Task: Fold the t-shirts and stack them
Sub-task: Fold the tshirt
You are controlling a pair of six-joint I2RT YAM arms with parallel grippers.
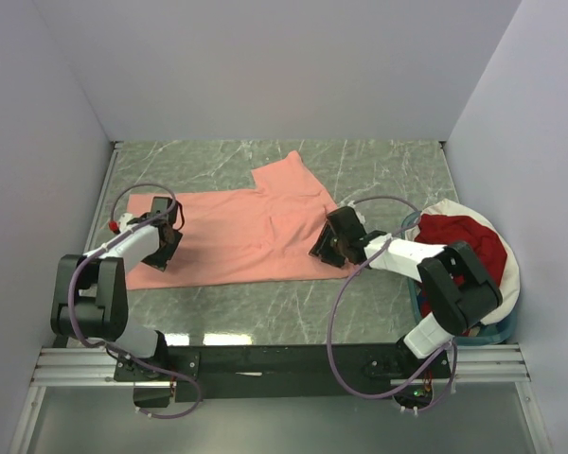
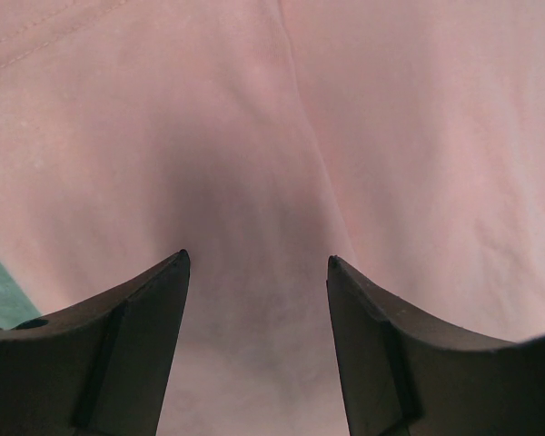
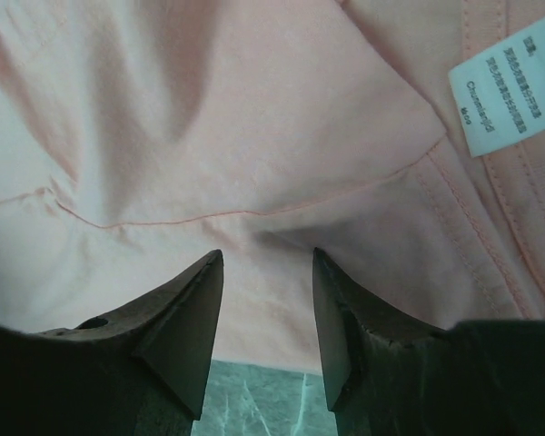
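Left gripper (image 1: 166, 248) (image 2: 257, 263): sits over the left end of the salmon-pink t-shirt (image 1: 246, 232) (image 2: 391, 136). Jaws well apart, nothing between them, only flat cloth below the tips. Can't tell whether the tips touch the fabric.

The pink shirt lies spread across the middle of the marbled table (image 1: 379, 170), one sleeve sticking out toward the far side.

Right gripper (image 1: 324, 248) (image 3: 266, 256): at the shirt's right edge, by the neck. Jaws partly open, narrower gap than the left, holding nothing. The tips are over the cloth, inside its edge, with bare table showing farther back between the fingers. White neck label (image 3: 509, 86) is off to the right in the wrist view.

Far right: dark red t-shirt (image 1: 459, 236) bunched inside the white-rimmed basket (image 1: 513, 274), next to the right arm.
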